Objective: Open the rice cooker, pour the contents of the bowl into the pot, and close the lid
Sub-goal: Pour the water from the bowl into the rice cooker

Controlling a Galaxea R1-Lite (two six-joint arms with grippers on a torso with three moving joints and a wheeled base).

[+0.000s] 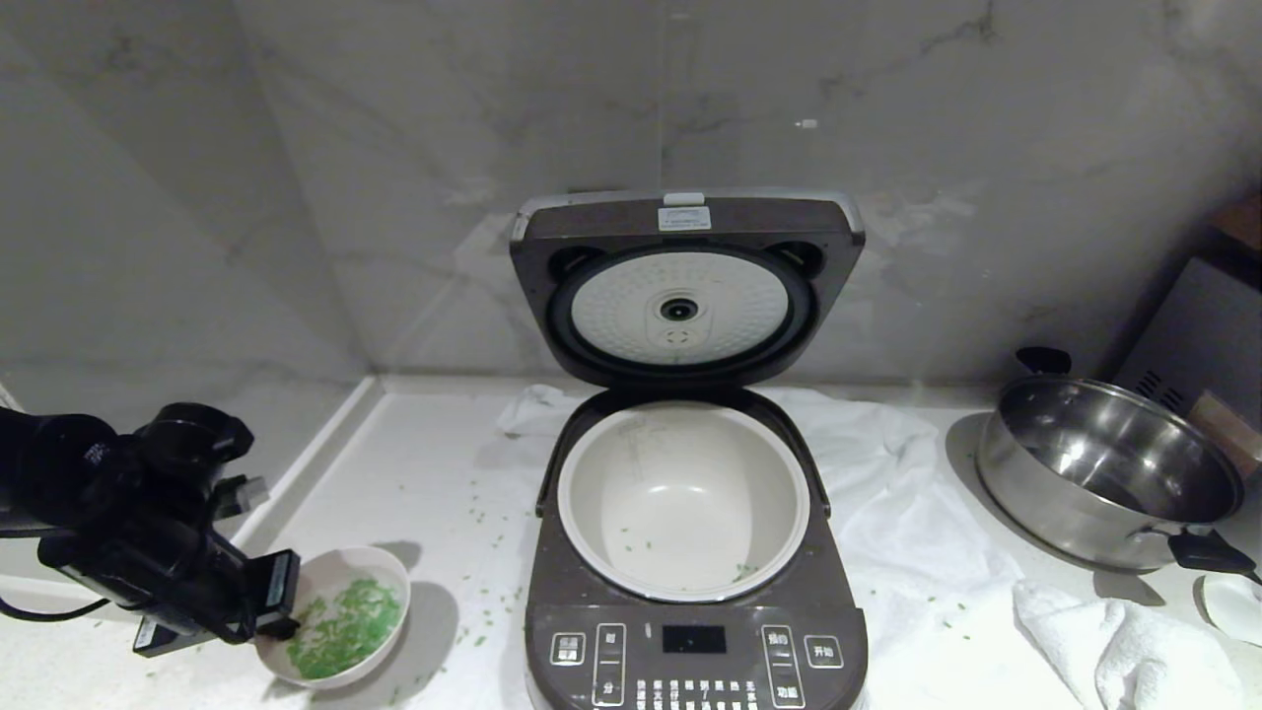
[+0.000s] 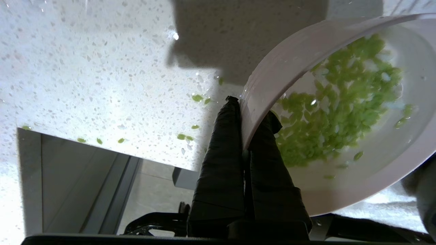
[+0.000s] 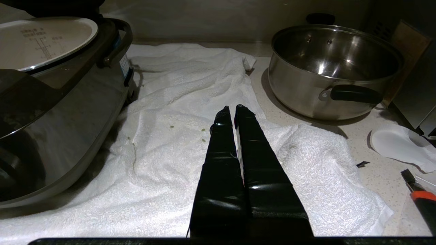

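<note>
Two left fingers pinch the bowl rim between them, green grains inside.

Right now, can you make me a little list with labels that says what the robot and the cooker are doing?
lid: standing open at the back of the rice cooker
pot: nearly empty, a few green bits inside
bowl: left of the cooker, rim pinched by the left gripper
contents of the bowl: green grains, still in the bowl
right gripper: shut, holding nothing, above the white towel
steel pan: right of the cooker, looks empty
counter: stray green bits scattered about
</note>
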